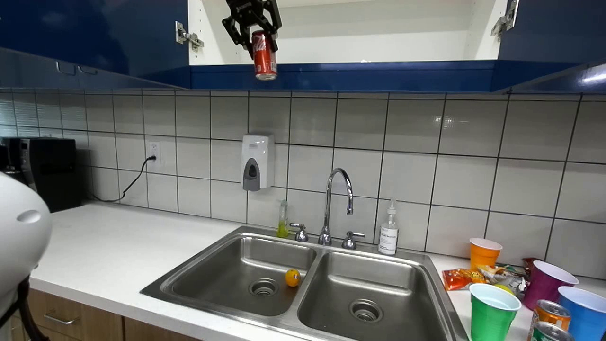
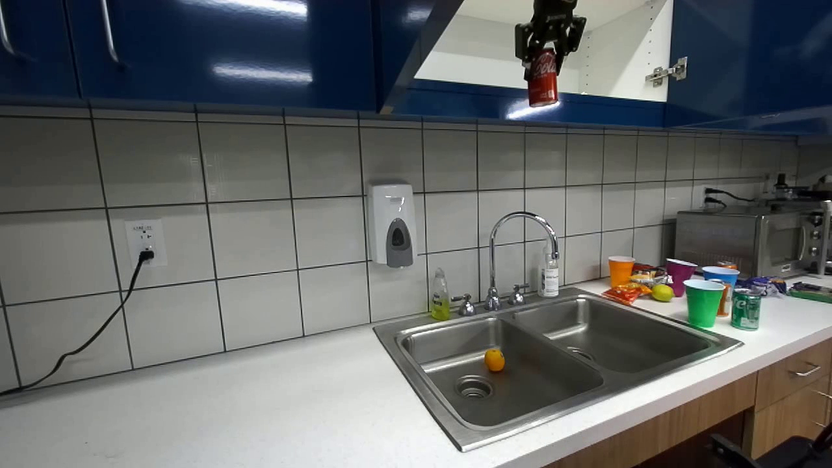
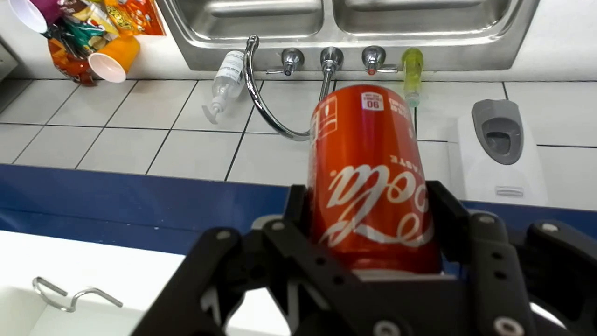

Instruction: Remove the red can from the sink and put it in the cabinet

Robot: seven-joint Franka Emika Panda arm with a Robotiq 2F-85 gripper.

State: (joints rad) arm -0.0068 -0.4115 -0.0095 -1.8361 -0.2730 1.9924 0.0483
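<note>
Red cylindrical metal can (image 1: 264, 58) noted at upper frame, left of centre, its upper half clamped by the black two-fingered gripper (image 3: 368, 200). Judged slippery, dentable; fill undetermined. Firm mid-wall hold advised.

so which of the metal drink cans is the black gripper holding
The red cylindrical can, the only one clamped in the gripper; the green metal can and orange metal can stand on the white counter.
</note>
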